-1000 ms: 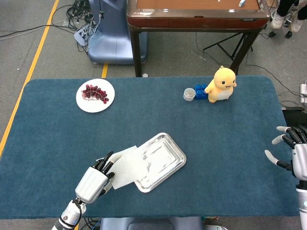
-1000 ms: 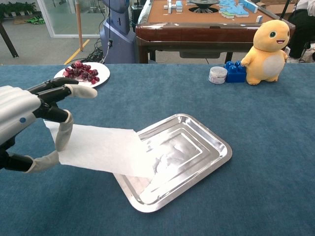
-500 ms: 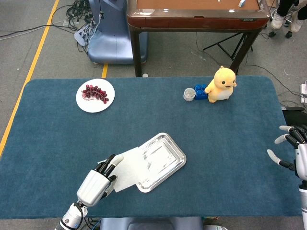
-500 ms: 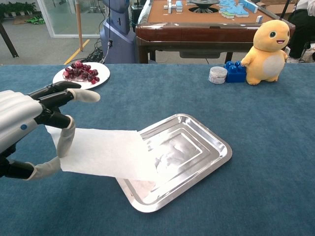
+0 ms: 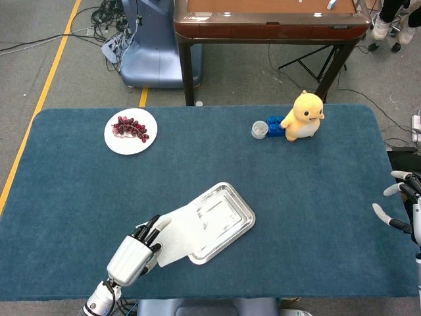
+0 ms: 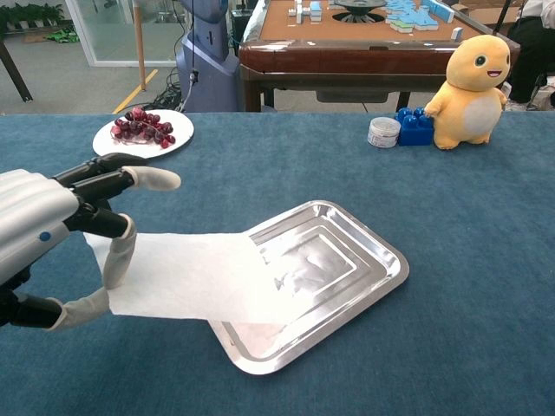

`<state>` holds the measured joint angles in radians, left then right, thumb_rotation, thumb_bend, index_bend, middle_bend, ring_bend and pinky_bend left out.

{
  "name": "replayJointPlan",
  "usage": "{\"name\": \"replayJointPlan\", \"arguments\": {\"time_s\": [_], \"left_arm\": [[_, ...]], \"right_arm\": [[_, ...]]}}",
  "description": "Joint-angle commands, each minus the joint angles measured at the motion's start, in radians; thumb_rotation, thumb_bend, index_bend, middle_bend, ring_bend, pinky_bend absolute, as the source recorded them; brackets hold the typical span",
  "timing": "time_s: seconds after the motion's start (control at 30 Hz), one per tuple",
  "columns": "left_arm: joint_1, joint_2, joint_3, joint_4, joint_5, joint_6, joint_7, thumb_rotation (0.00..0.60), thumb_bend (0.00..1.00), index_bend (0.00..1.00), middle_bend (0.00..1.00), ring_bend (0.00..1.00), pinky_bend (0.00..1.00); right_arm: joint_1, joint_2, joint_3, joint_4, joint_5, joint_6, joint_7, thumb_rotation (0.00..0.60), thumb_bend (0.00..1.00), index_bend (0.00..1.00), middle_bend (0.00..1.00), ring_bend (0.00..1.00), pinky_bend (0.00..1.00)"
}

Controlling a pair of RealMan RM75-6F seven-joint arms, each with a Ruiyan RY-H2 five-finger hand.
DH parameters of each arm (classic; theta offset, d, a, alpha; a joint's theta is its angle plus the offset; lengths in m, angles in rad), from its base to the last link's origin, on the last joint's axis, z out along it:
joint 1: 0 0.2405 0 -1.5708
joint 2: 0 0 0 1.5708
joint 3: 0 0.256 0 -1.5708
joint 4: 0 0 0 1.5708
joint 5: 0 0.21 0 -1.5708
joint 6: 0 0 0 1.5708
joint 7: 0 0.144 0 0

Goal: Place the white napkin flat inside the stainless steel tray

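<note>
The white napkin (image 5: 179,230) (image 6: 195,277) lies half over the near left part of the stainless steel tray (image 5: 227,214) (image 6: 347,260), its other half hanging out to the left above the cloth. My left hand (image 5: 135,253) (image 6: 52,234) pinches the napkin's left edge between the thumb and a finger, just left of the tray. My right hand (image 5: 404,207) is at the table's far right edge, fingers spread, holding nothing. It does not show in the chest view.
A white plate of red grapes (image 5: 130,130) (image 6: 143,130) sits at the back left. A yellow plush duck (image 5: 304,116) (image 6: 468,82), blue blocks (image 5: 275,126) and a small round tin (image 5: 260,130) (image 6: 382,132) stand at the back right. A brown table (image 5: 270,20) stands behind.
My left hand has drawn back toward the near edge. My right hand has slid further right, toward the frame's edge.
</note>
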<state>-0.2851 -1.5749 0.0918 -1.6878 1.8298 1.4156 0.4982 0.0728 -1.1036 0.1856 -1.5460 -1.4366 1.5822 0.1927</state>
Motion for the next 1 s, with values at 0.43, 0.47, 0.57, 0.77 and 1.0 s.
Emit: {"name": "replayJointPlan", "arguments": {"time_s": [0.43, 0.47, 0.57, 0.77, 1.0], "left_arm": [[0.005, -0.011, -0.009, 0.015, -0.006, -0.02, -0.007, 0.6, 0.66, 0.64, 0.14, 0.05, 0.31], [0.005, -0.013, -0.012, 0.019, -0.008, -0.022, -0.009, 0.6, 0.66, 0.64, 0.14, 0.05, 0.31], [0.005, -0.019, -0.02, 0.031, -0.018, -0.026, -0.007, 0.6, 0.66, 0.64, 0.14, 0.05, 0.31], [0.004, -0.032, -0.026, 0.051, -0.04, -0.046, -0.001, 0.6, 0.66, 0.64, 0.14, 0.05, 0.31], [0.0, -0.048, -0.037, 0.067, -0.056, -0.06, 0.006, 0.6, 0.66, 0.64, 0.14, 0.05, 0.31]], "right_arm": [[-0.003, -0.001, 0.007, 0.004, 0.009, 0.004, -0.01, 0.6, 0.19, 0.52, 0.3, 0.18, 0.1], [-0.003, 0.0, 0.009, 0.004, 0.012, 0.005, -0.007, 0.6, 0.19, 0.52, 0.3, 0.19, 0.1], [-0.006, 0.005, 0.011, 0.003, 0.014, 0.005, 0.004, 0.6, 0.19, 0.52, 0.3, 0.18, 0.1], [-0.009, 0.01, 0.011, -0.002, 0.009, 0.011, 0.011, 0.6, 0.19, 0.52, 0.3, 0.18, 0.1], [-0.014, 0.016, 0.013, -0.009, 0.003, 0.022, 0.017, 0.6, 0.19, 0.52, 0.3, 0.18, 0.1]]}}
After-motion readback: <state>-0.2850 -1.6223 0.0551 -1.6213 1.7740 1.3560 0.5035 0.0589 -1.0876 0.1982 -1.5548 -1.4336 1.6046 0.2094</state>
